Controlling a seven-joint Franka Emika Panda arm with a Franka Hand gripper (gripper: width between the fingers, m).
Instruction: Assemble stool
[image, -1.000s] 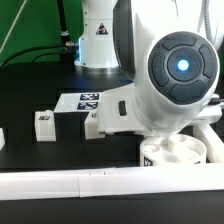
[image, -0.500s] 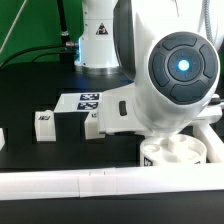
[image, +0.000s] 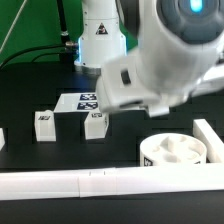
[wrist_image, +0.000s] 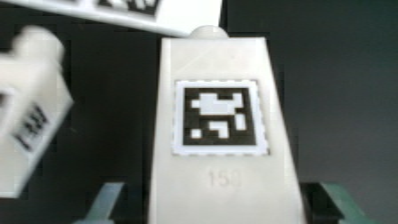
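Carrying this leg (wrist_image: 217, 70) across to the seat (image: 176, 152) calls first for a sound hold, and the wrist view gives fair grounds for one. The gripper (wrist_image: 217, 203) is closed on the leg, a fingertip (wrist_image: 111, 202) at each flank, with the square tag facing the camera and roughly centred between them. In the exterior view the arm (image: 150, 70) is blurred, so I cannot tell whether the leg is clear of the table (image: 30, 85).

The leg I take to be the gripped one appears in the exterior view roughly above the seat's left part. A second leg (image: 43, 121) lies farther from the seat on that same side, and the marker board (image: 85, 100) lies just behind a leg still standing on the table.

A straight vertical lift seems wisest, since the wrist view shows the second leg close beside the gripped one, and a sideways start could knock it. Once it is high enough, the leg should cross toward the seat, which rests with its recesses upward just behind the long rail (image: 60, 185).

The leg should hang upright and its end should line up over one recess before it is lowered slowly. Any push should go down rather than across, because the seat looks free to slide on the smooth table. The plastic looks slick, so a firm grip through the whole descent seems prudent, with release only once the leg sits in its recess.
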